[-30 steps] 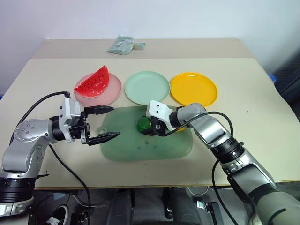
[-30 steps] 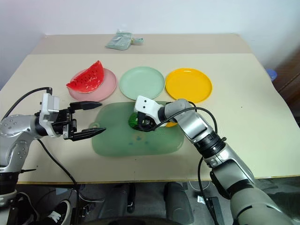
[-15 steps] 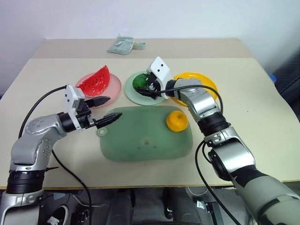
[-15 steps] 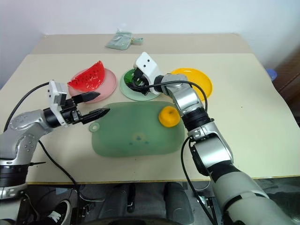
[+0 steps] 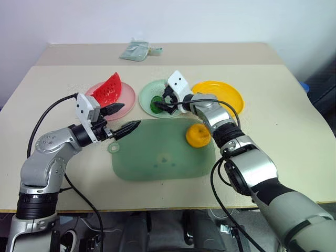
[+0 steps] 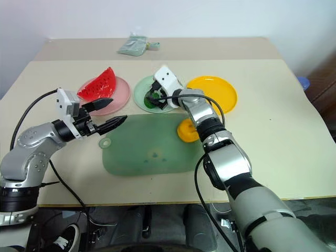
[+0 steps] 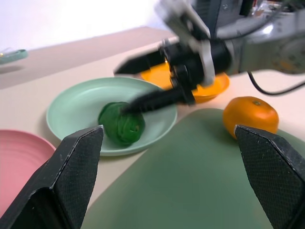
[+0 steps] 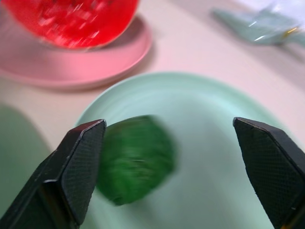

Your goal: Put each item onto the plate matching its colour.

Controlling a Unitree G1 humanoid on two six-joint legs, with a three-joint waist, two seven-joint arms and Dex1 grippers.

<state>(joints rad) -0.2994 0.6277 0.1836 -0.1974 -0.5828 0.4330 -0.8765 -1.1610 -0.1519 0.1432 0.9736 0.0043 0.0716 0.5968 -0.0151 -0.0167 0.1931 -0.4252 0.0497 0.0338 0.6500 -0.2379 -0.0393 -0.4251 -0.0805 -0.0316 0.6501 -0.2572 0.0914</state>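
The dark-green lump (image 5: 155, 106) lies on the mint green plate (image 5: 149, 90), between the spread fingers of my open right gripper (image 5: 164, 104), which has let it go. The red watermelon wedge (image 5: 107, 88) rests on the pink plate (image 5: 124, 103). The orange fruit (image 5: 198, 135) sits at the right edge of the translucent green board (image 5: 157, 155), just in front of the bare yellow-orange plate (image 5: 223, 97). My left gripper (image 5: 125, 118) hangs open and holds nothing, between the pink plate and the board's left corner.
A pale green packet (image 5: 137, 51) lies at the back of the table. The three plates stand in a row behind the board. My right forearm reaches across the board's back right corner, close above the orange fruit.
My right gripper carried the green lump from the board up to the mint green plate and opened, leaving it there. The left gripper swung slightly toward the plates, staying open.
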